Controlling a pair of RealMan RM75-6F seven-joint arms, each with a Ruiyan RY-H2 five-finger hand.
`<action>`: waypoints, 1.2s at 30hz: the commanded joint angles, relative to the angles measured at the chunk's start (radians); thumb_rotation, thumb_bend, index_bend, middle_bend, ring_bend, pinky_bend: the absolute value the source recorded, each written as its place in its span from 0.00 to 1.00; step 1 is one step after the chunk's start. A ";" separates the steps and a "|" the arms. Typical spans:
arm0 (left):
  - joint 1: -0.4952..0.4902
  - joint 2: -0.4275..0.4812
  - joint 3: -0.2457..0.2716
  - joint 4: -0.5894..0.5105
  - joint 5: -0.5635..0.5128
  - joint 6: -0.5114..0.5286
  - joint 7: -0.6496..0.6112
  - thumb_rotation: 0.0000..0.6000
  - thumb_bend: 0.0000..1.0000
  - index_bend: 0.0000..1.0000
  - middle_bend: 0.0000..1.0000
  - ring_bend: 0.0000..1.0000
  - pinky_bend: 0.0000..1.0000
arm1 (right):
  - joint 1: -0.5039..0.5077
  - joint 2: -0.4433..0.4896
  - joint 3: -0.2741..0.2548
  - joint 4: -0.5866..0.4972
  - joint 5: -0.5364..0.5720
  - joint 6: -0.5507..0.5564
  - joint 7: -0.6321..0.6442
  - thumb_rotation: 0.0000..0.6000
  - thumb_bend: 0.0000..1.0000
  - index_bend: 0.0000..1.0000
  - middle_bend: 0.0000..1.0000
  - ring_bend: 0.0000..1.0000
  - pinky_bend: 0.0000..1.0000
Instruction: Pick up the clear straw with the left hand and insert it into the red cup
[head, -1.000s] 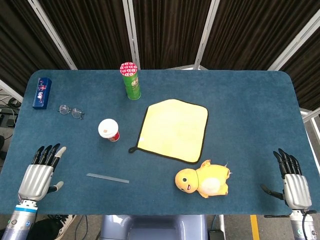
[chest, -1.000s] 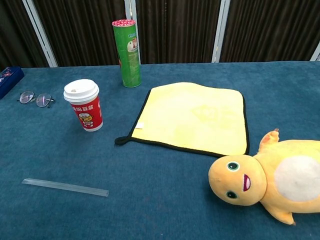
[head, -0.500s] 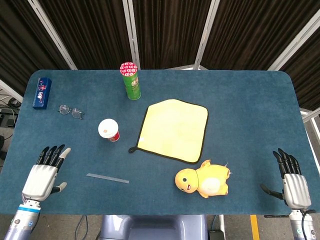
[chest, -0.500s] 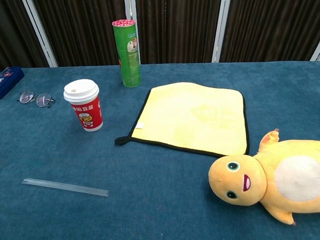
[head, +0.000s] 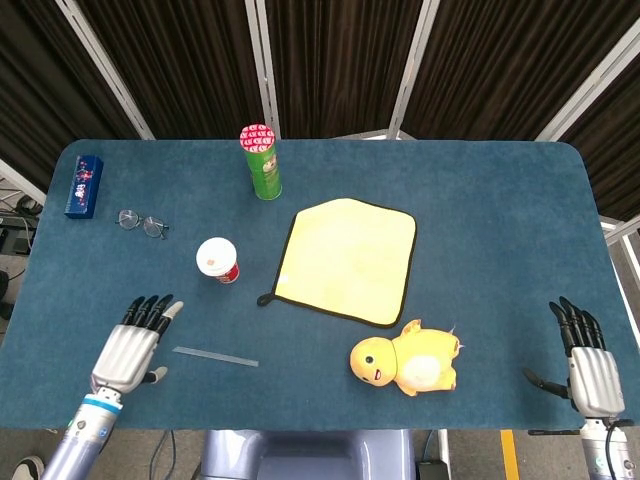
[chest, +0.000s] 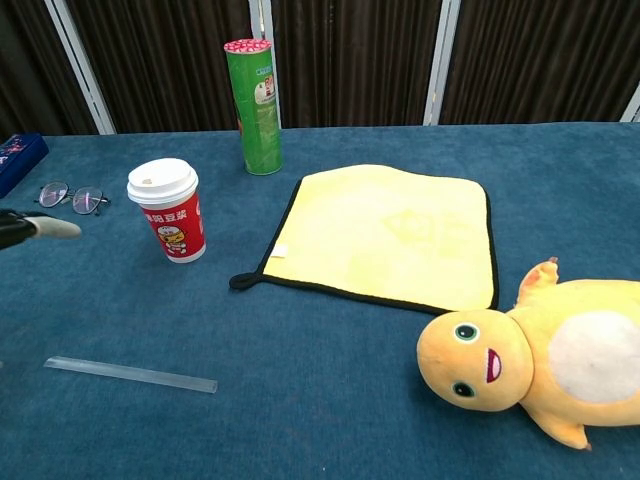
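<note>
The clear straw (head: 215, 356) (chest: 130, 375) lies flat on the blue table near its front left edge. A red cup (head: 218, 260) (chest: 167, 210) with a white lid stands upright behind it. My left hand (head: 130, 345) hovers just left of the straw's left end, fingers spread and holding nothing; only one fingertip (chest: 45, 226) shows at the chest view's left edge. My right hand (head: 587, 355) hovers open at the front right corner, far from both objects.
A yellow cloth (head: 347, 260) lies mid-table with a yellow plush toy (head: 405, 362) in front of it. A green can (head: 261, 162) stands at the back. Glasses (head: 142, 222) and a blue box (head: 84, 186) lie at the far left.
My left hand has moved right, toward the straw's left end, and a fingertip has entered the chest view. The right hand, straw and cup have not moved.
</note>
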 joint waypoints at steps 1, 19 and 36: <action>-0.034 -0.050 -0.025 0.015 -0.054 -0.039 0.038 1.00 0.16 0.23 0.40 0.42 0.44 | 0.000 0.000 0.001 0.000 0.001 -0.001 0.001 1.00 0.07 0.00 0.00 0.00 0.00; -0.180 -0.220 -0.075 0.054 -0.340 -0.143 0.221 1.00 0.31 0.50 0.90 0.86 0.74 | 0.001 0.004 0.008 0.005 0.011 -0.008 0.015 1.00 0.07 0.00 0.00 0.00 0.00; -0.212 -0.260 -0.045 0.068 -0.367 -0.118 0.229 1.00 0.33 0.56 0.90 0.86 0.74 | 0.001 0.004 0.007 0.005 0.009 -0.007 0.014 1.00 0.07 0.00 0.00 0.00 0.00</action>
